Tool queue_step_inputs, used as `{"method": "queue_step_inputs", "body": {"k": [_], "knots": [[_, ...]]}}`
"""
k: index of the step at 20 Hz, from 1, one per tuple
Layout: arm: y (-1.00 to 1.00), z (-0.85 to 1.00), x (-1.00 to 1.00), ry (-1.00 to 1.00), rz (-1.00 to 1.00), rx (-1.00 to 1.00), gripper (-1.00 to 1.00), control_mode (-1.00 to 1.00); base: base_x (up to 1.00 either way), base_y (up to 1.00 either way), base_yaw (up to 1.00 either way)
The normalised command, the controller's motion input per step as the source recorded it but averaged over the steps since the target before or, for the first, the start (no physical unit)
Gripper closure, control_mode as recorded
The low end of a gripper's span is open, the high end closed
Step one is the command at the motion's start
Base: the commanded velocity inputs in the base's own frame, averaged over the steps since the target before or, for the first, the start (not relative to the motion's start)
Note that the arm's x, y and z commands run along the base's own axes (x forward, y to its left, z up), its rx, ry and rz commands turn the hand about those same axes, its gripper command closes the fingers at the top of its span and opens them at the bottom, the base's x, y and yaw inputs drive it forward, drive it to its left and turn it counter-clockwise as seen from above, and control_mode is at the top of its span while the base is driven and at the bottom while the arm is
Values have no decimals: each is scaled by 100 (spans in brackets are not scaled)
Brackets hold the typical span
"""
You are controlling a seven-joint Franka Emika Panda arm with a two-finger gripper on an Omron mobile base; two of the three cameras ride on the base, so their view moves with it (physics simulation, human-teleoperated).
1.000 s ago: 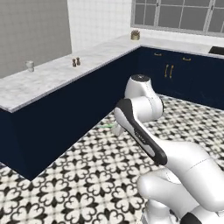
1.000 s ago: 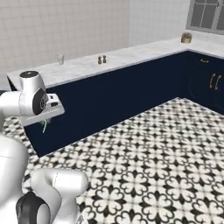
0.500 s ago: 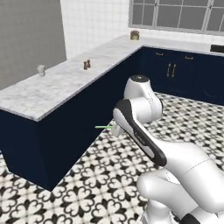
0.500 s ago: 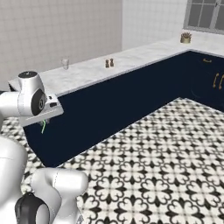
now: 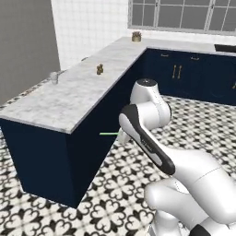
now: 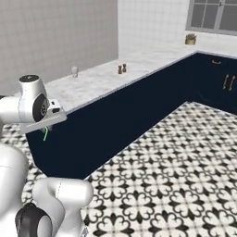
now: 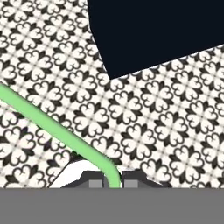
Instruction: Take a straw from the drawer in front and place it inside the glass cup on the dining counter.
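My gripper (image 7: 114, 182) is shut on the straw (image 7: 57, 129), a thin light-green stick that runs from between the fingertips up to the left over the tiled floor. In the left base view the straw (image 5: 109, 134) sticks out leftward from behind my forearm, beside the navy base of the dining counter (image 5: 60, 103). In the right base view it hangs under my hand as a short green line (image 6: 45, 134). The glass cup (image 5: 54, 77) stands upright on the marble slab near its far-left edge, also seen as a cup (image 6: 74, 71) well above and beyond the gripper. The drawer is out of view.
Two small brown shakers (image 5: 98, 69) stand on the counter beyond the cup. Navy cabinets with brass handles (image 5: 177, 71) line the back wall under a worktop with a small brown pot (image 5: 136, 36). The counter's navy end corner (image 7: 153, 30) lies close ahead; patterned floor (image 6: 176, 176) opens to the right.
The whole scene has shifted in both base views: the base has driven and turned, bringing the counter's end nearer. The arm's pose is unchanged, the straw still gripped.
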Motion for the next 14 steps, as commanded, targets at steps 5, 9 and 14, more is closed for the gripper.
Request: {"method": "queue_step_inputs", "body": {"k": [5,9,14], "knots": [[0,0,0,0,0,0,100,100,4,100,-27],[0,0,0,0,0,0,100,100,6,100,-29],[0,0,0,0,0,0,100,100,3,100,-32]]}}
